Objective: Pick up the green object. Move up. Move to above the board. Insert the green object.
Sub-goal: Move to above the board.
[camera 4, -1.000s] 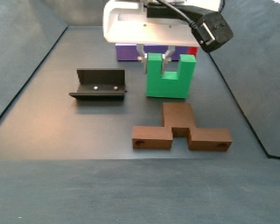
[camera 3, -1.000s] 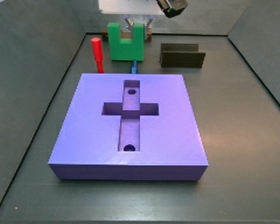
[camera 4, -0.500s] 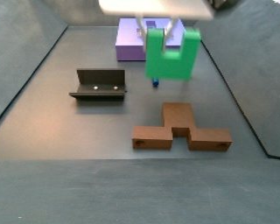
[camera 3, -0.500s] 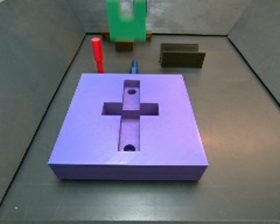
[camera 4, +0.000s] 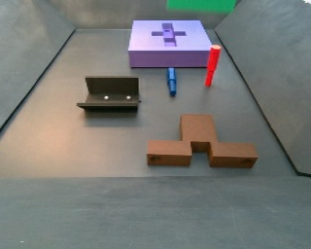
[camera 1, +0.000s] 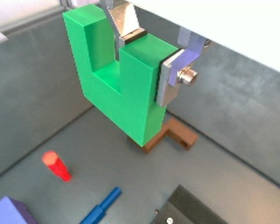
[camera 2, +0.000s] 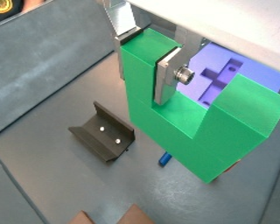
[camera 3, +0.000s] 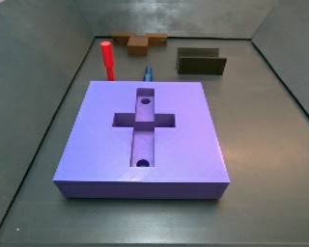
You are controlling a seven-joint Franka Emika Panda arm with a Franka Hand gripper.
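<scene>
My gripper (camera 1: 149,54) is shut on the green object (camera 1: 116,96), a bright green U-shaped piece. The silver fingers (camera 1: 175,77) clamp one of its prongs, as both wrist views show (camera 2: 189,131). The piece hangs high above the floor. In a side view only its lower edge (camera 4: 200,4) shows at the top of the frame, and the gripper is out of frame. The lavender board (camera 3: 183,145) with its cross-shaped recess lies flat on the floor; it also shows in the side view from the opposite end (camera 4: 145,53) and below the piece in a wrist view (camera 2: 230,74).
A red peg (camera 3: 107,60) stands by the board's corner and a blue peg (camera 3: 148,73) lies beside it. The dark fixture (camera 4: 110,94) and a brown stepped piece (camera 4: 201,144) sit on the floor. Grey walls enclose the floor.
The gripper has risen with the green object. It has left the top of one side view and is almost out of the other.
</scene>
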